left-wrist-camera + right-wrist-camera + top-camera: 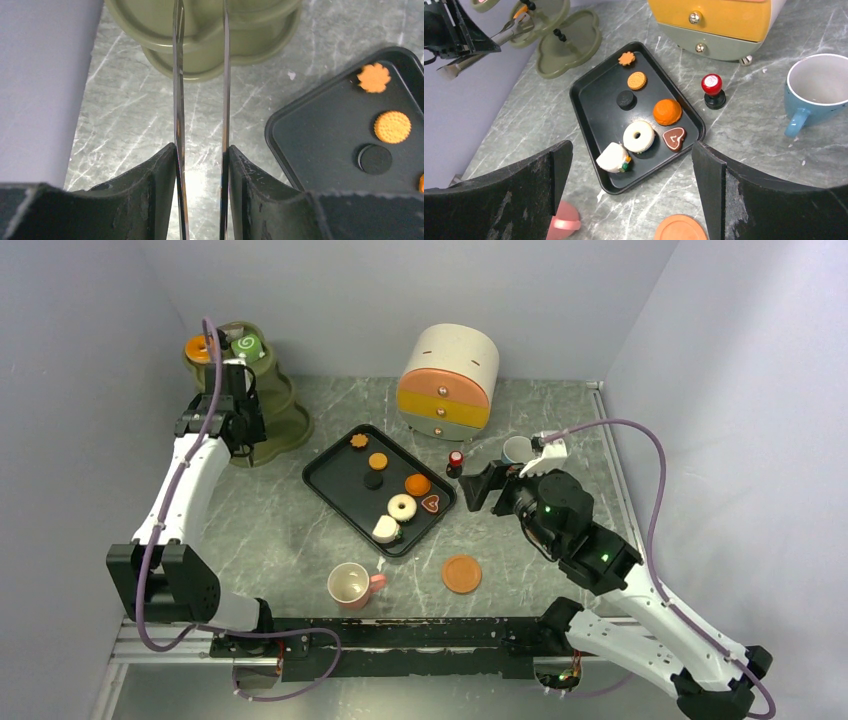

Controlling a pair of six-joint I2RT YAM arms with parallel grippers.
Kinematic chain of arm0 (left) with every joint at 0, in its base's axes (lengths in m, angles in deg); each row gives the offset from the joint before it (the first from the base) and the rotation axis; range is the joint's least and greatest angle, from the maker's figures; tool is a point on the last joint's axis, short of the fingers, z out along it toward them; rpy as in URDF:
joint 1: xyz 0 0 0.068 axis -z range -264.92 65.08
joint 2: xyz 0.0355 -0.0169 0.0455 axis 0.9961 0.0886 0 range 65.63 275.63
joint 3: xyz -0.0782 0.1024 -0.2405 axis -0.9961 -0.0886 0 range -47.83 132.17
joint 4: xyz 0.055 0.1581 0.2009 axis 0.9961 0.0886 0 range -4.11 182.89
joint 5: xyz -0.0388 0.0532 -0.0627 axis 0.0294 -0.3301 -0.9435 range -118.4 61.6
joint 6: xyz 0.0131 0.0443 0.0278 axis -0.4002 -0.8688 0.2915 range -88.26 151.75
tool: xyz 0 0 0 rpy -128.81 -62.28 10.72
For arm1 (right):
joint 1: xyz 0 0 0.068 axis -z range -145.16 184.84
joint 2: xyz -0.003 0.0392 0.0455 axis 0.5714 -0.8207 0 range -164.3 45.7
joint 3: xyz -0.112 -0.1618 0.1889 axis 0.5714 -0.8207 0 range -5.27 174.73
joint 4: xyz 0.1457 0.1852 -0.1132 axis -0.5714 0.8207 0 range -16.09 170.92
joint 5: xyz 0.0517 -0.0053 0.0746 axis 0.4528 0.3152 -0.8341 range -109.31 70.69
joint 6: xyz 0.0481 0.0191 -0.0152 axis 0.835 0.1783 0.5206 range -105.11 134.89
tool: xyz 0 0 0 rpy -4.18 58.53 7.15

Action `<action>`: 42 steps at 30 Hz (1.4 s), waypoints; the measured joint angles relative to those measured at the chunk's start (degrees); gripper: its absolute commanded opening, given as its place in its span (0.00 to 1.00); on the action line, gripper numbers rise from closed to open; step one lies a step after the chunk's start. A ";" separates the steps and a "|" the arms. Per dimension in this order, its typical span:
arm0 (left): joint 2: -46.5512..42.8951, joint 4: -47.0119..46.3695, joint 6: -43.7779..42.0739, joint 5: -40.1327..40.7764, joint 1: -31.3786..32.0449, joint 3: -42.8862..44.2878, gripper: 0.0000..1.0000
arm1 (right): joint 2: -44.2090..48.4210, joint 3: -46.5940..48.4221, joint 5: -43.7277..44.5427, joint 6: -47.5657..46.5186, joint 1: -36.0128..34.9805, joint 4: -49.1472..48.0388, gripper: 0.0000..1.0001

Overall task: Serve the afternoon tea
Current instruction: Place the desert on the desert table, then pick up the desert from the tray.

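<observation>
Grey marbled table (260, 530) under everything. At the far middle, a rounded chest of drawers (450, 370): white top, then orange, yellow and grey-green fronts. At far left, an olive tiered stand (280, 410). Carries on its top tier, side by side, an orange doughnut (200, 348) and a green swirl roll (246, 345). Mid-table, set at a slant, a black tray (596, 107).

Just right of the tray, above the table, the right gripper (487, 487): jaws spread wide, nothing between them. Close by the stand, the left gripper (200, 150), closed onto metal tongs (178, 100). One thin blade flat against each of the fingers (150, 190), blades apart, reaching over the stand's lower tiers, tips cut off from view.

Beyond the right gripper, near the chest, a blue cup (819, 82), upright. Near the front edge, a pink cup (350, 585), upright, handle to the right. Well apart to its right, an orange saucer (462, 574), flat on the table.

In the tray, far to near: flower cookie (626, 58), round orange cookie (637, 80), black cookie (626, 100), orange bun (667, 111), white doughnut (639, 136) with a brown heart cookie (673, 138) just beside it, white wedge (613, 158) at the near end.

Between tray and blue cup, a small black stamp (712, 90) with a red cap.
</observation>
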 measured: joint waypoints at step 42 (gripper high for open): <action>-4.55 6.23 0.83 -10.93 18.86 -4.31 0.42 | -3.19 0.11 0.24 -0.17 0.00 -0.28 0.93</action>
